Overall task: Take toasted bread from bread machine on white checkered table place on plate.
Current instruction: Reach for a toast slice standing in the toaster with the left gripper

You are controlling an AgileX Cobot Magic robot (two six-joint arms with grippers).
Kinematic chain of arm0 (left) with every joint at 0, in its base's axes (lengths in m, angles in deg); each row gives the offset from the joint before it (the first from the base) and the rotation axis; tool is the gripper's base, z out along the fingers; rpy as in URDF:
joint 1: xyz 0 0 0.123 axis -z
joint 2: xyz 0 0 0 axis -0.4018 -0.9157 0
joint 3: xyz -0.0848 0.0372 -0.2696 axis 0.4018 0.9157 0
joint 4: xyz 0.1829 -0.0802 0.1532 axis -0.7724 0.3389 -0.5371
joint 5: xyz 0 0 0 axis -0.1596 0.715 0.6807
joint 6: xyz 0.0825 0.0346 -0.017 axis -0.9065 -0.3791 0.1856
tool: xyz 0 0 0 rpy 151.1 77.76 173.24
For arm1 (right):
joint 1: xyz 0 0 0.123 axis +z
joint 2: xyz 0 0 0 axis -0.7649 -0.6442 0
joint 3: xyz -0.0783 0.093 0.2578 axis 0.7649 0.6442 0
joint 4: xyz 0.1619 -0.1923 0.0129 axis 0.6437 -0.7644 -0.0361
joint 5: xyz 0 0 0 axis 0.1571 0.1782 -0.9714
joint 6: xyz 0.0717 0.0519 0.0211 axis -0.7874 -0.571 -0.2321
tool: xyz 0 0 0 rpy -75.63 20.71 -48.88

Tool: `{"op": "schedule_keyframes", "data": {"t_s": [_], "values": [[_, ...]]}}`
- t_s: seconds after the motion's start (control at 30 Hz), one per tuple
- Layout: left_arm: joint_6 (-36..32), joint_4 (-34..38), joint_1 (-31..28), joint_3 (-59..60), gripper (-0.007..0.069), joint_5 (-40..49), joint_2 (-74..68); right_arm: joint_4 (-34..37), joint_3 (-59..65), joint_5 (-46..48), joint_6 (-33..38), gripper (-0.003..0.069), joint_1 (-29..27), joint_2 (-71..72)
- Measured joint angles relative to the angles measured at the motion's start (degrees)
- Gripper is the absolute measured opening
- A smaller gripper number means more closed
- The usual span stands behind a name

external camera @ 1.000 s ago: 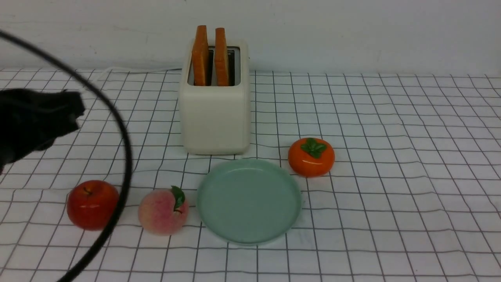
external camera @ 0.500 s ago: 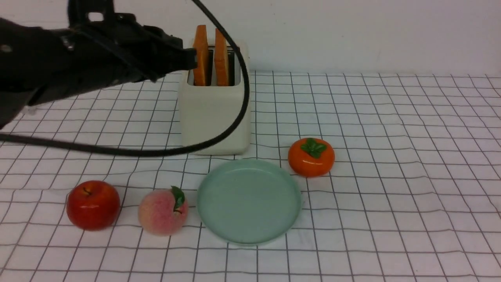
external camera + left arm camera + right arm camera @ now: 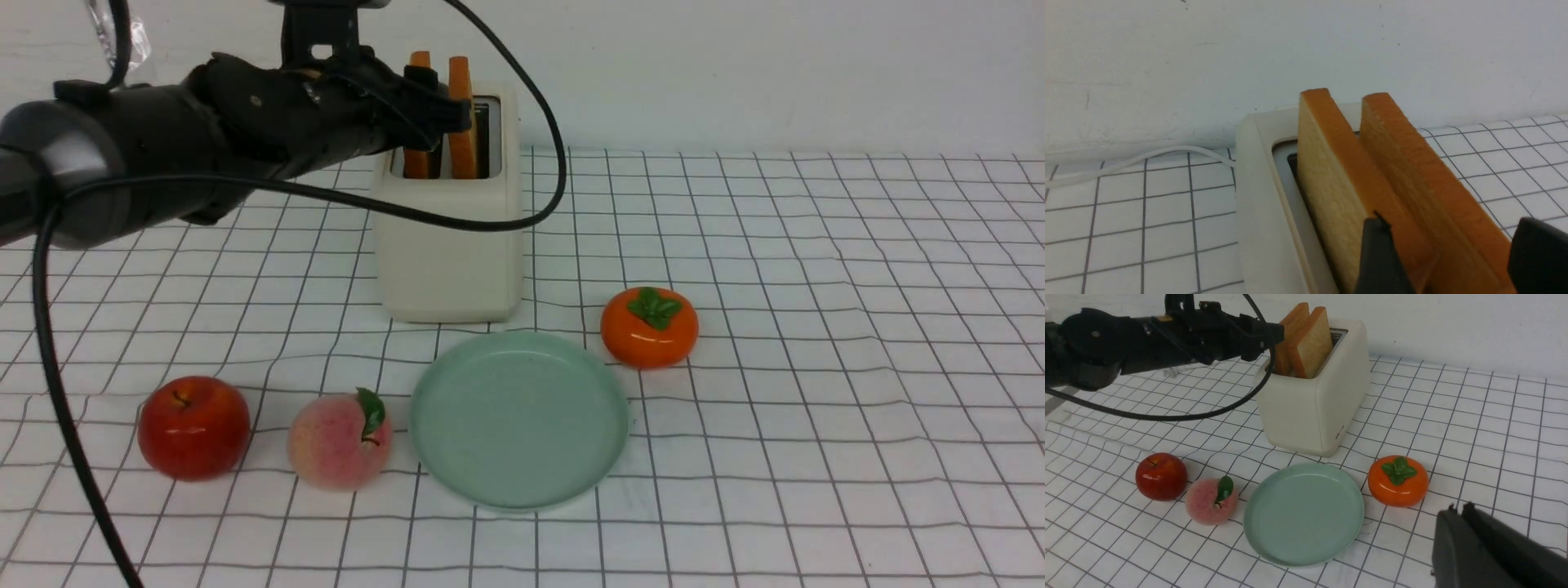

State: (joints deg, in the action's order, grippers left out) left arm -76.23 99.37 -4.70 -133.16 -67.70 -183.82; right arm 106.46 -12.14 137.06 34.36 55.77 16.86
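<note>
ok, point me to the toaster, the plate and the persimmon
Toaster [image 3: 449, 278]: front view, cream front wall below the slots.
Plate [image 3: 521, 490]: front view, the near edge of its mint-green rim.
Persimmon [image 3: 1392, 494]: right wrist view, orange skin beside the green leaves.

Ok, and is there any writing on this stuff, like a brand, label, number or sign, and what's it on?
Bread machine: one small dark mark low on its side, seen in the right wrist view, too small to read.
No other text can be made out, on the plate or the fruits either.
</note>
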Motion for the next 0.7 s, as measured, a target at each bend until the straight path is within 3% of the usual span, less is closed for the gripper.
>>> {"op": "schedule_keyframes", "data": {"t_s": [0.2, 0.33, 0.53, 0.7], "values": [[-0.76, 0.18, 0.00, -2.71, 0.0387, -2.07, -3.33, 0.00, 0.00, -0.47, 0.00, 0.0017, 0.00, -0.02], [-0.93, 0.31, 0.00, -4.09, 0.0321, -3.82, -5.30, 0.00, 0.00, -0.93, 0.00, 0.0019, 0.00, -0.22], [-0.93, 0.65, 0.00, -6.14, 0.0156, -5.40, -7.48, 0.07, 0.00, -1.20, 0.00, 0.0027, 0.00, -0.33], [-0.93, 0.69, 0.05, -6.33, 0.0084, -5.86, -7.62, 0.37, 0.00, -1.44, 0.01, 0.0031, 0.00, -0.33]]}}
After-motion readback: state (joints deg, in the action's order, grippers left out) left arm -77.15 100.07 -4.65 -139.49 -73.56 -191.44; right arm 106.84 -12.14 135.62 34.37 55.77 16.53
